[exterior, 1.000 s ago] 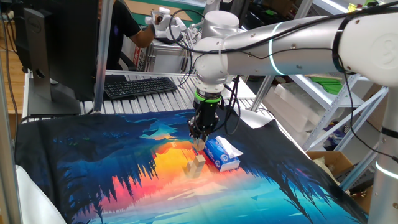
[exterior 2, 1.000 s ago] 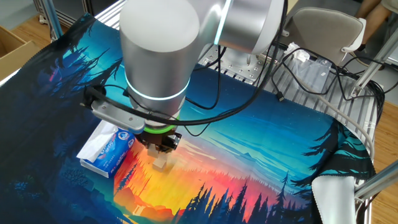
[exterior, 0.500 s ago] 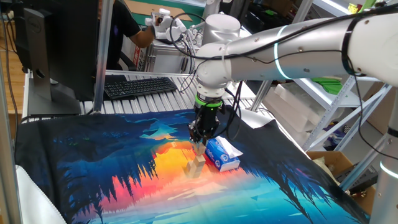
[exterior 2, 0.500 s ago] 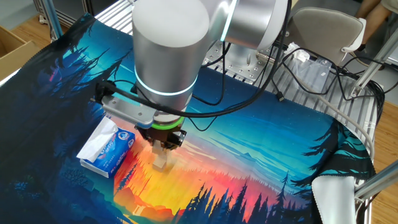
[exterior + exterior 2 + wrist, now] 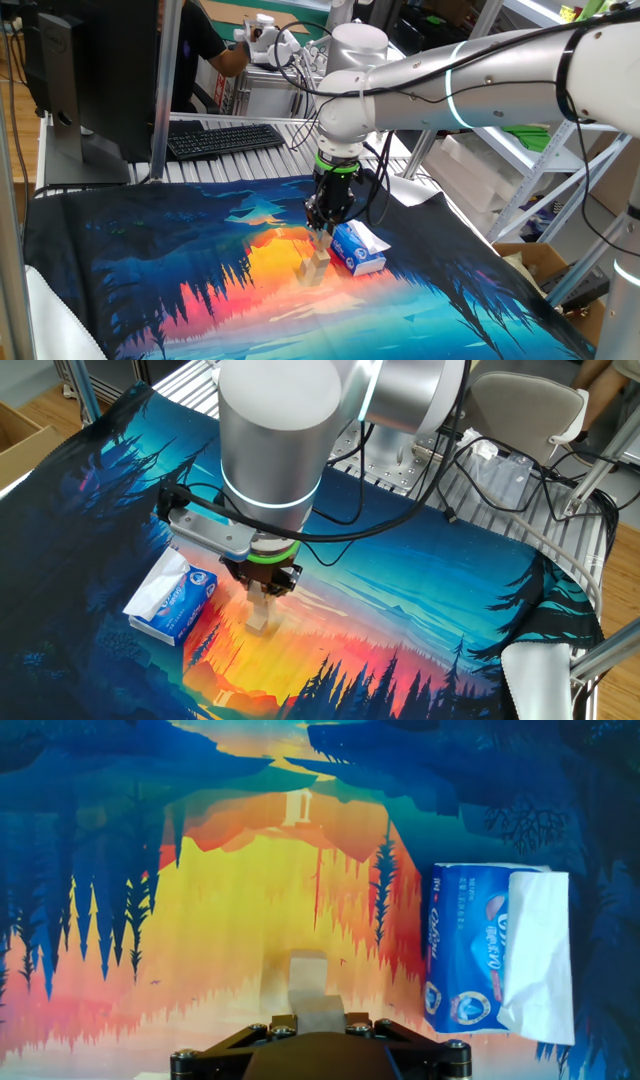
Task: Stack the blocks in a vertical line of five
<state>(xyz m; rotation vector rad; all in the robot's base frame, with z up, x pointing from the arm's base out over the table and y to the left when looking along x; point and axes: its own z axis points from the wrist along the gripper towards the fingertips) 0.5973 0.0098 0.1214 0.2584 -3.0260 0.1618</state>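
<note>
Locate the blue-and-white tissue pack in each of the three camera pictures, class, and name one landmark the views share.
One fixed view: tissue pack right of centre, beside the gripper.
Other fixed view: pack at left.
Hand view: pack at right.
Shared landmark: the stacked wooden blocks on the orange patch.

A sunset-forest cloth (image 5: 150,260) covers the table; keyboard (image 5: 222,138) and monitor (image 5: 95,70) behind

Gripper (image 5: 318,1025) clamped on a tan block (image 5: 316,988) at bottom centre, above the sunset-print cloth (image 5: 200,890). Blue-and-white tissue pack (image 5: 497,952) lying at right.
</note>
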